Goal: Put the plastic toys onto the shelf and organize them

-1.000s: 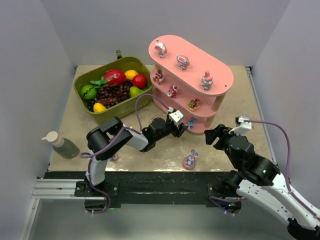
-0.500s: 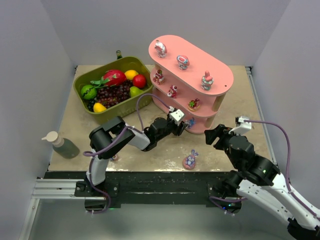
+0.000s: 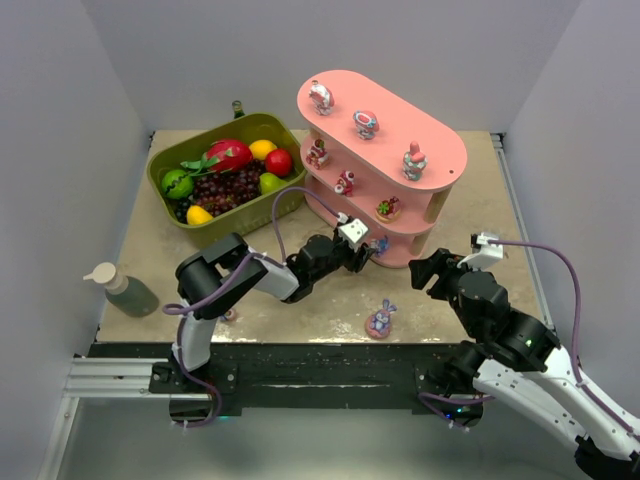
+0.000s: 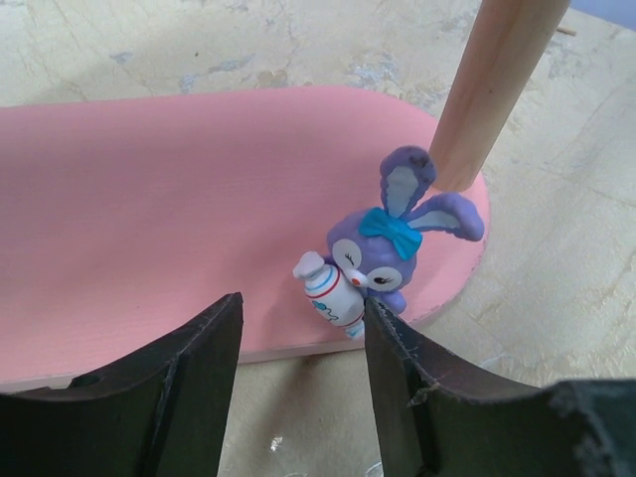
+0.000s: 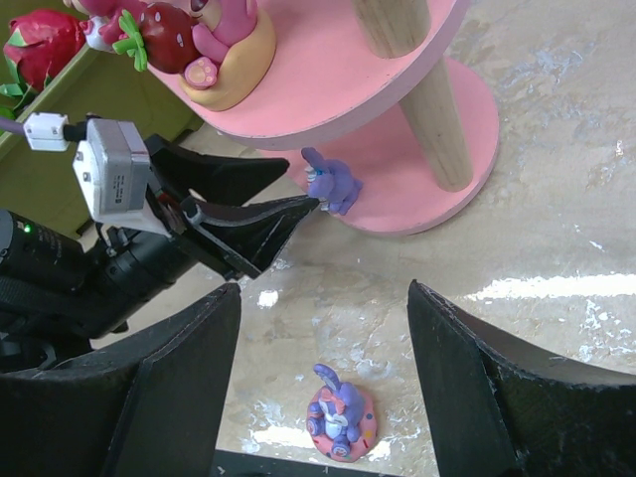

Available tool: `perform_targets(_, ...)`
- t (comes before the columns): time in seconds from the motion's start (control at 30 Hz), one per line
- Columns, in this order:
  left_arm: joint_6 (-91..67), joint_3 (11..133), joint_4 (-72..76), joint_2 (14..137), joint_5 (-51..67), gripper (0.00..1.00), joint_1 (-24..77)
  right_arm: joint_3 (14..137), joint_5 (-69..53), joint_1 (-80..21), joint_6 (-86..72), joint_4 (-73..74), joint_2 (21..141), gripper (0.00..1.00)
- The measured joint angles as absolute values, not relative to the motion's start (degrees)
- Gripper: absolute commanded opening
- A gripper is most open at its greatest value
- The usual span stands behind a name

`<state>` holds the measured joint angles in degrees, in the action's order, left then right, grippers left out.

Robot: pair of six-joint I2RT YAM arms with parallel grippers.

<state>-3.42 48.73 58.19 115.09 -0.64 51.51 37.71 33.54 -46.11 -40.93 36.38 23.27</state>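
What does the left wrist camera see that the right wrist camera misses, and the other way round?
Only the left wrist view shows the face of the purple bunny, its blue bow and the small striped bottle it holds. Only the right wrist view shows a second bunny on the table, a strawberry toy on a higher board, and the left arm's open fingers from outside. Both show the purple bunny at the edge of the shelf's bottom board, beside a wooden post.

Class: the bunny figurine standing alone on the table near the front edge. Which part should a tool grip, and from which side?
Likely the bunny figurine by its torso, above the round pink base, from overhead: it stands upright with bare table around it, and the base looks too low to pinch.
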Motion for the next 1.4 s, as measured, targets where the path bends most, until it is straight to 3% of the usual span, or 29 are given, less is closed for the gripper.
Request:
perform_targets(0.53,-3.44,47.81,58.63,114.1,-0.43,0.57,53.06,37.71,33.54,-46.11,-40.95,36.38,23.24,0.72)
perform_targets(0.7,-3.46,43.51,58.04,110.72,-1.21,0.61,54.19,37.71,33.54,-46.11,-40.95,36.38,23.22,0.72)
perform_targets(0.8,-4.21,40.07,56.53,105.89,-2.76,0.75,55.35,37.71,33.56,-46.11,-40.95,36.38,23.22,0.72)
perform_targets(0.9,-6.46,37.85,53.93,100.42,-4.86,0.99,56.75,37.71,33.56,-46.11,-40.97,36.38,23.24,0.72)
perform_targets(1.0,-8.49,36.16,51.22,95.57,-7.44,1.0,58.67,37.71,33.56,-46.11,-40.97,36.4,23.24,0.75)
perform_targets(1.13,-10.55,34.22,46.17,90.19,-11.29,1.0,62.67,37.71,33.54,-46.11,-41.01,36.4,23.24,0.91)
perform_targets(1.4,-16.47,29.08,45.23,86.87,-12.43,0.94,72.6,37.71,33.5,-46.11,-40.8,36.36,23.09,0.95)
